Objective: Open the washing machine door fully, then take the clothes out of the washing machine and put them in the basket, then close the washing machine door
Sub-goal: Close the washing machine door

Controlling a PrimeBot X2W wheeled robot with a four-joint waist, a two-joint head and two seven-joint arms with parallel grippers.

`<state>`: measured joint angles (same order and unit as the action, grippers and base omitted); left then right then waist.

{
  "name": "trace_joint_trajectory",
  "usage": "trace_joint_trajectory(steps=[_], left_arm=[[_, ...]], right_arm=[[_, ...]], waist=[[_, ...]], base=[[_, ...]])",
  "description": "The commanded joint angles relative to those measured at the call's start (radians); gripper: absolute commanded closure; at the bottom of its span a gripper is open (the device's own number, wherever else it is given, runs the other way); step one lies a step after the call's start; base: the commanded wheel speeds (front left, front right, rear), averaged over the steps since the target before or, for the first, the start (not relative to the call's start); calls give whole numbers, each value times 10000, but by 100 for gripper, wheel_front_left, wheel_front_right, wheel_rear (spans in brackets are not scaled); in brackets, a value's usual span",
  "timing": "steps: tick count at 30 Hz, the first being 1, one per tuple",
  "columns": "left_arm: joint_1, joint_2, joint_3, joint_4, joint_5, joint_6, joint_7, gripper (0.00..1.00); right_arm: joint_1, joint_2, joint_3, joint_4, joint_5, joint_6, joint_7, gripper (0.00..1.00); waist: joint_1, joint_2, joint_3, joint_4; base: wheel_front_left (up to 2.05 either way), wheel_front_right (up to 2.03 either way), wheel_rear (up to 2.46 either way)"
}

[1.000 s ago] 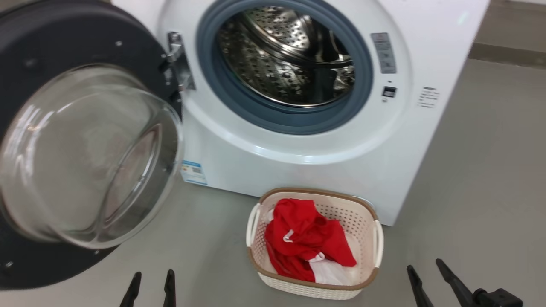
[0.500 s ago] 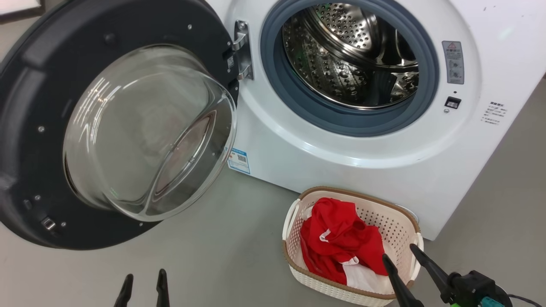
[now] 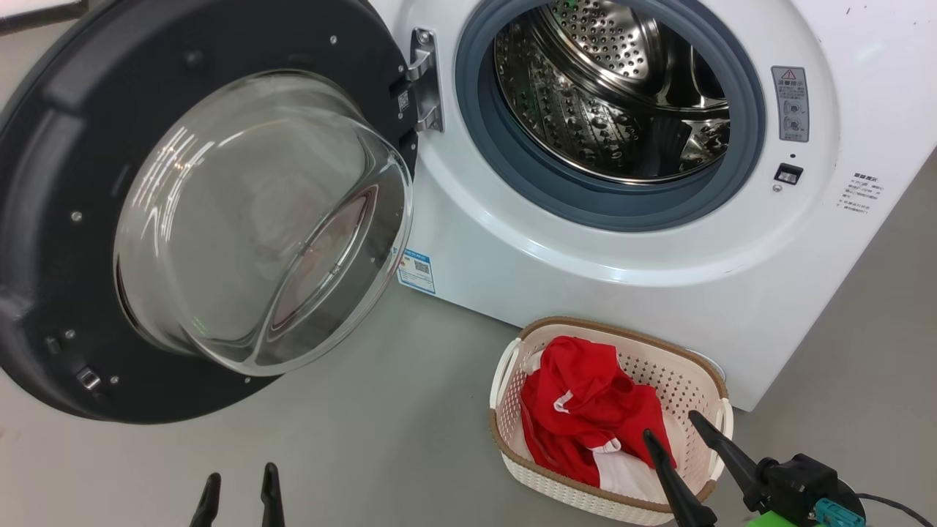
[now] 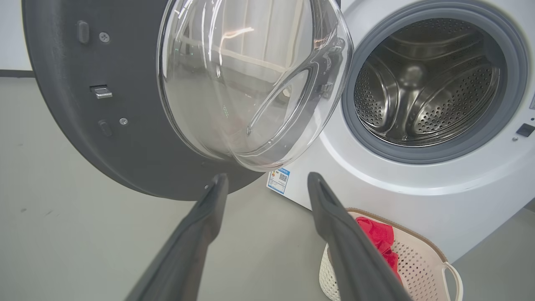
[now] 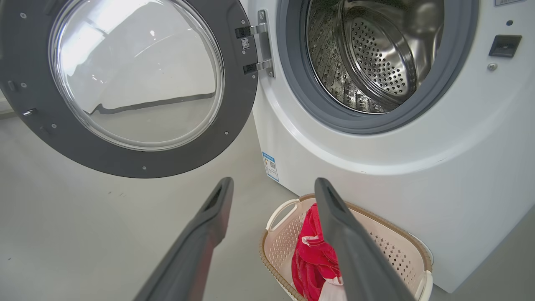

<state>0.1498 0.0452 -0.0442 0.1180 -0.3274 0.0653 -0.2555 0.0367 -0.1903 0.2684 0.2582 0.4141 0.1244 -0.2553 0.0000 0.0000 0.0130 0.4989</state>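
Note:
The washing machine stands ahead with its door swung wide open to the left, glass bowl facing me. Its steel drum looks bare inside. Red clothes with white trim lie in the cream basket on the floor in front of the machine. My right gripper hovers open over the basket's near right corner, holding nothing. My left gripper is open and low at the bottom left, below the door. From the left wrist, the door is close ahead of my left gripper.
Grey floor lies between the open door and the basket. In the right wrist view the door, drum and basket with clothes lie beyond the gripper. A blue sticker marks the machine's lower left.
The camera has swung, shifting the scene right. My right gripper has risen from the bottom edge to above the basket's near right corner. Door, basket and clothes stay put.

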Motion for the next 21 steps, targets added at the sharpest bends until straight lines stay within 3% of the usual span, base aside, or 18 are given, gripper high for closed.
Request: trace_joint_trajectory(steps=[1,2,3,4,6,13,21], left_arm=[[-98,51,326,-286,-59,34,-63,0],[-121,51,322,-299,-78,16,-63,0],[-183,51,335,-353,-166,-34,-63,10],[-230,51,365,-404,-206,-66,-63,55],[-363,51,453,-555,-206,-130,-63,99],[-1185,51,1095,-1607,169,-492,-63,100],[-2749,140,2940,-3341,1045,-1267,-63,100]], right_arm=[[-295,-161,142,-201,48,63,-65,0],[-274,-153,120,-206,46,63,-65,0],[-226,-130,70,-224,32,63,-65,0],[-202,-120,48,-235,24,63,-65,0],[-168,-100,-17,-246,12,63,-65,0],[-141,-41,-226,-306,-64,63,-65,0],[-43,34,-489,-387,-141,63,-65,0]], waist=[[0,0,1,-6],[0,0,2,-12],[0,0,9,-20],[0,0,17,-21],[0,0,50,-19],[0,0,290,33],[0,0,498,85]], base=[[0,0,0],[0,0,0],[0,0,0],[0,0,0],[0,0,0],[0,0,0],[0,0,0]])
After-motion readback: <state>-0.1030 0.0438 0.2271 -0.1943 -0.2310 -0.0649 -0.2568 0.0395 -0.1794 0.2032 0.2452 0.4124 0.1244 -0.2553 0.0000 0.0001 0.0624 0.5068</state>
